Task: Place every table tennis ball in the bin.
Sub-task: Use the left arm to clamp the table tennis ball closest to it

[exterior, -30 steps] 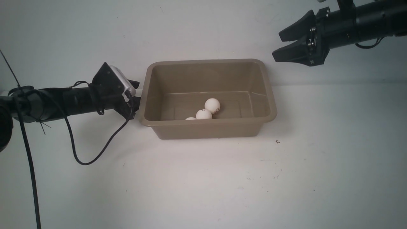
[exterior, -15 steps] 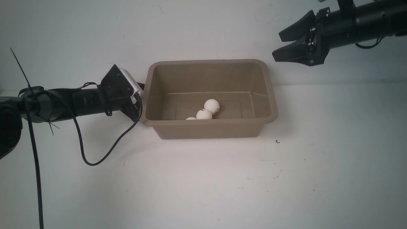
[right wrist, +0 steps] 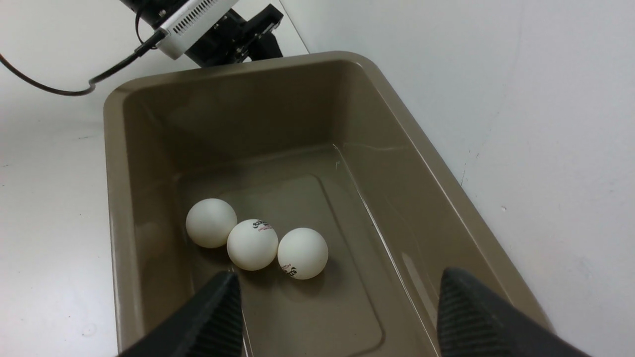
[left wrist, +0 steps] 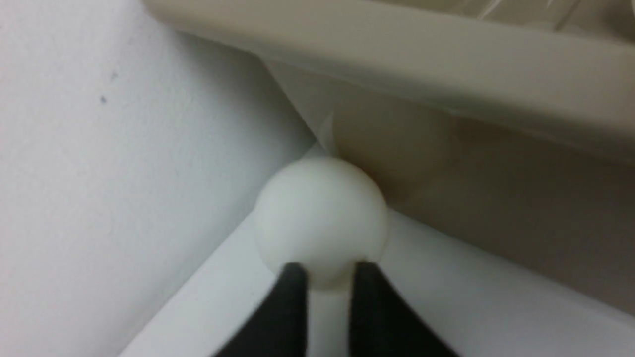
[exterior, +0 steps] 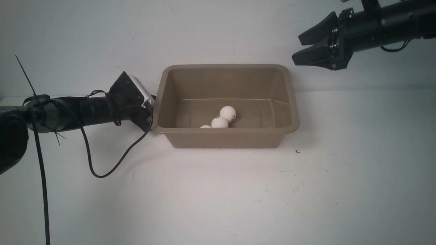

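Outside bin (left wrist: 446, 64), left end: ball (left wrist: 320, 213) touching left tool (left wrist: 327, 271) tips.

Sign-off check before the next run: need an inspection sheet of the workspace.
Surface: white table, a few tiny dark specks.
Job's things: bin holds three table tennis balls; fourth ball lies outside on the table, by the bin's outer wall under its rim.
Clutter: one small dark scrap right of the bin.
Grippers: left gripper jaws nearly together, tips at the fourth ball's near side, not around it; right gripper open, empty, raised off the bin's right end.
Cables: black cable loops from the left wrist onto the table; cable-tie tails stick out of the left arm.
Surroundings: plain white wall; nothing else seen.
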